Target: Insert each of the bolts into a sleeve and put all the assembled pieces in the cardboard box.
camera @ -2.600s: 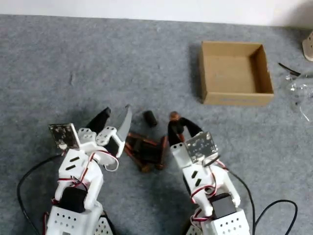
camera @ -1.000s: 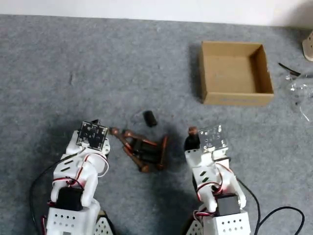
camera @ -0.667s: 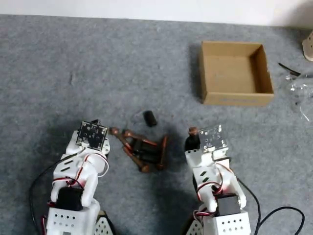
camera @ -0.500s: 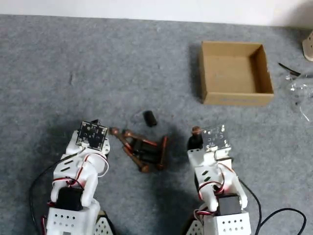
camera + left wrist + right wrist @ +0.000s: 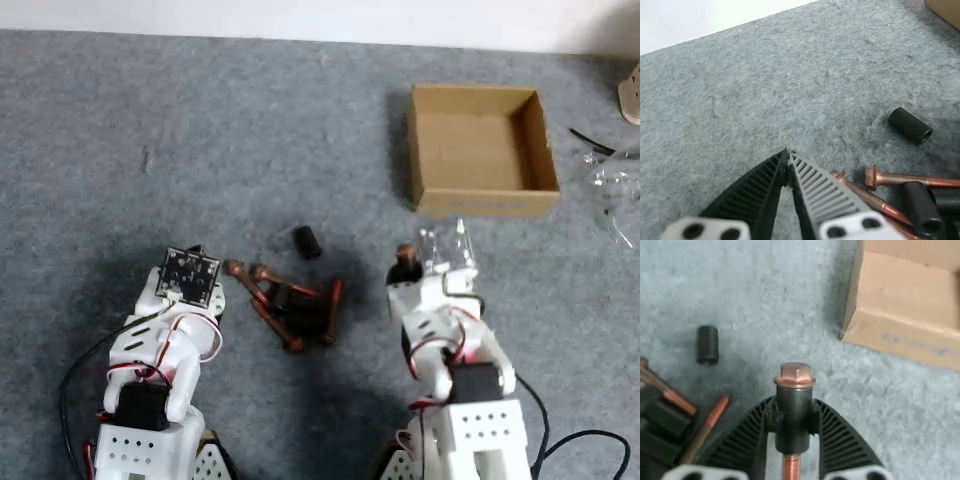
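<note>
Lower centre of the high view, below the cardboard box (image 5: 485, 203) | my right gripper (image 5: 794, 407) clamps a sleeved bolt (image 5: 795, 376) | my left gripper (image 5: 788, 161) sits closed, empty, beside the bolt pile (image 5: 300, 300).

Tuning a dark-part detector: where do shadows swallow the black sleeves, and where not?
High view: soft shadow under the pile of copper bolts and black sleeves swallows the sleeves; the lone black cylindrical sleeve stands out on the lit grey carpet. Right wrist view: the brown cardboard box shades carpet beside its corner, clear of the lone sleeve.
</note>
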`<state>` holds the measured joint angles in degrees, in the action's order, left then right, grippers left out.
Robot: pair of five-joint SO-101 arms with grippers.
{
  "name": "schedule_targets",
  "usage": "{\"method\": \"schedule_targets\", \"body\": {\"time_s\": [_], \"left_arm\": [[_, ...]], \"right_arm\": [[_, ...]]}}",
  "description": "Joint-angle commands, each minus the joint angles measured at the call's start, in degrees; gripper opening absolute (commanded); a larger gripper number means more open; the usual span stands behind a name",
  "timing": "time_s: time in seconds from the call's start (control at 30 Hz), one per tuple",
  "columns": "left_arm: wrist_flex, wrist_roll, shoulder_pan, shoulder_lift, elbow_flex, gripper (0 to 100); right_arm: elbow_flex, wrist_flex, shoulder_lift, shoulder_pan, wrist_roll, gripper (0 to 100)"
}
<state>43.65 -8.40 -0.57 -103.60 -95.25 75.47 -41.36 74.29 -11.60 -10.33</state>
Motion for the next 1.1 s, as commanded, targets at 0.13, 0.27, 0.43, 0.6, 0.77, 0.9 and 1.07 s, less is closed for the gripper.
{"method": "schedule_targets", "body": {"time_s": [0.13,0.27,0.43,0.6,0.77,0.9,1.07], "left_arm": [[0.09,0.09,0.66,-0.31,2.77,1],[0.09,0.09,0.66,-0.31,2.77,1],[0.09,0.09,0.66,-0.31,2.77,1],[0.09,0.0,0.66,-0.4,2.77,1],[0.09,0.0,0.66,-0.4,2.59,1],[0.09,0.0,0.66,-0.4,2.24,1],[0.09,0.0,0.66,-0.4,2.24,1]], "right_arm": [[-19.56,4.26,-16.92,2.24,-0.97,0.4],[-31.52,4.26,-29.58,5.67,-0.97,0.4],[-47.96,4.0,-46.73,9.98,-0.97,0.4],[-62.55,1.98,-62.9,11.65,-0.97,0.4],[-77.76,-1.63,-79.52,11.82,-0.97,0.4],[-90.68,-5.49,-91.12,12.26,2.99,0.4],[-105.71,-11.03,-103.87,12.62,6.24,0.5]]}}
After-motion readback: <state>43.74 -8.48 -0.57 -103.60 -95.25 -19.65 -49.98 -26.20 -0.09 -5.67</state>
